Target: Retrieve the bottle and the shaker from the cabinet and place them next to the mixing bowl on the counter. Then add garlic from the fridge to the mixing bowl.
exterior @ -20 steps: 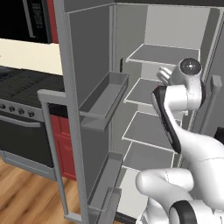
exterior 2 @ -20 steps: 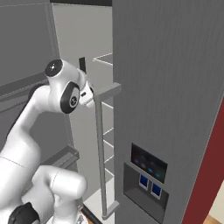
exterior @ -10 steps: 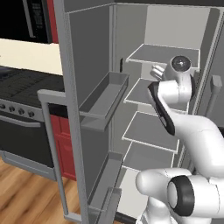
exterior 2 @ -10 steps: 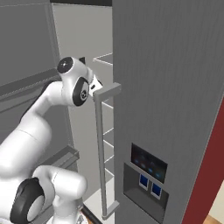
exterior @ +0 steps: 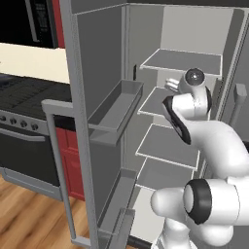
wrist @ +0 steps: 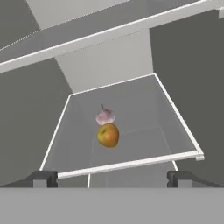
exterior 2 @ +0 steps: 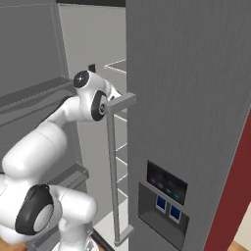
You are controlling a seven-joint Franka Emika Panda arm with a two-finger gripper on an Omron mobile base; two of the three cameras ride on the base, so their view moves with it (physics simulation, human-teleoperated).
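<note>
The white arm rises from the lower right and bends into the open fridge at frame centre. Its claw is spread wide, grasping nothing (tips at the hand view's bottom corners). Centre frame, the garlic sits on a shelf, touching an apple.

Kitchen: open fridge, stove, red cabinets.
</note>
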